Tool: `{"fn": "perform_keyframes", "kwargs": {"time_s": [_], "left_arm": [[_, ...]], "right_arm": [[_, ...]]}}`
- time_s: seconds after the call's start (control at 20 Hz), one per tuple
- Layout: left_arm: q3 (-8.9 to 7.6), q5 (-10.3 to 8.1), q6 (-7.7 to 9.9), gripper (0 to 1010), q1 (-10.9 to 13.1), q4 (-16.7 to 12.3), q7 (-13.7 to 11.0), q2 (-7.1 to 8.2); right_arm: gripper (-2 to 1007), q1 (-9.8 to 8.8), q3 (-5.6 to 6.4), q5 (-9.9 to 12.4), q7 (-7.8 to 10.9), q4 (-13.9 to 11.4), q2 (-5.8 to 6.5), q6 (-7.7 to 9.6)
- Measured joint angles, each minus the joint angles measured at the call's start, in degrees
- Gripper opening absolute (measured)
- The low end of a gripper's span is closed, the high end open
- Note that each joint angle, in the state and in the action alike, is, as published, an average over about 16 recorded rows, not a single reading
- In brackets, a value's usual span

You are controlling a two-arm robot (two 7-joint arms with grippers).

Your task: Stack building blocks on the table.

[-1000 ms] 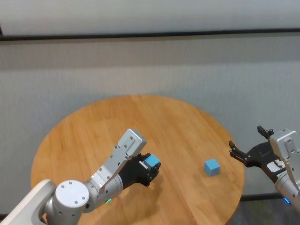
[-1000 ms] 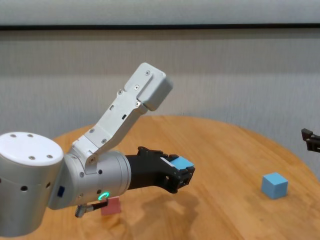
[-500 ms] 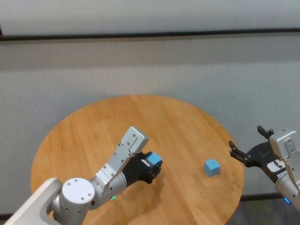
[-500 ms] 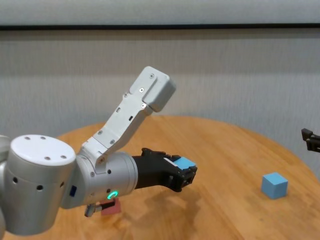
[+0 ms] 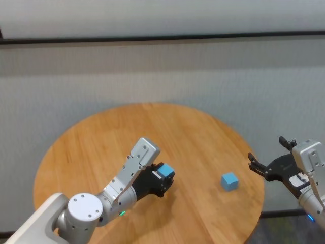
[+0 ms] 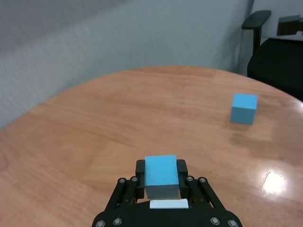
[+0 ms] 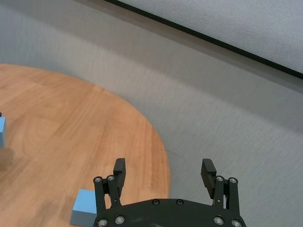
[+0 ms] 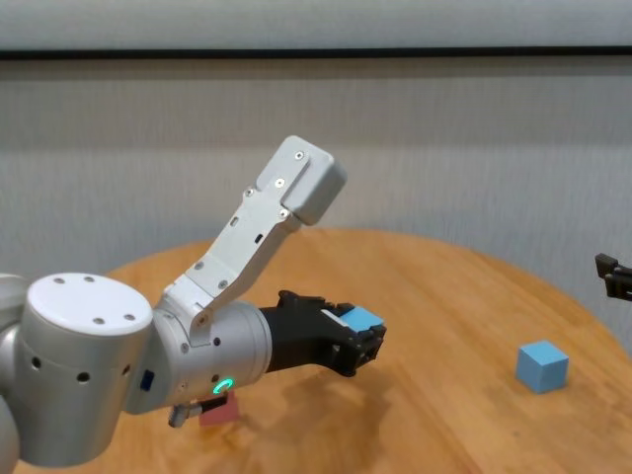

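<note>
Fingers of my left gripper point(image 6: 161, 174) are clenched on a light blue block point(image 6: 161, 176), one pad on each of two opposite faces, so the cube sits square between them with its top and front faces clear; I read that as a grip chosen to let the block's underside meet another cube flat. It is carried above the table point(image 5: 101, 132), over about the middle of the round top, and the chest view shows air and a shadow beneath it rather than contact. Low in that same view, beside the big left arm joint, the pink block point(image 8: 219, 409) rests on the wood, mostly hidden by the arm; since it lies close under my left arm, I judge it the likely base for this cube, though I cannot tell from here how well the two line up. Farther out, the second light blue block point(image 5: 229, 181) sits alone toward the right side of the top, well apart from the carried one and untouched. My right gripper point(image 7: 164, 173) hangs just off the table's right edge with its jaws spread wide and nothing between them, near that second cube, which seems a sensible waiting post: out of the left arm's way, yet near the block it would fetch next. So far no block stands on another, so the stacking is at its first placement, by my reckoning.
</note>
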Motion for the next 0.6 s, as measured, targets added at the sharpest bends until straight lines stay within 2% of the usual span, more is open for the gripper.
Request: {"fn": "perform_keyframes", "kwargs": {"time_s": [0.6], "left_arm": [[-0.27, 0.39, -0.42, 408, -0.03, 2.06, 0.18, -0.32]], "right_arm": [[1005, 0.00, 0.00, 0.00, 0.00, 0.00, 0.00, 0.00]]}}
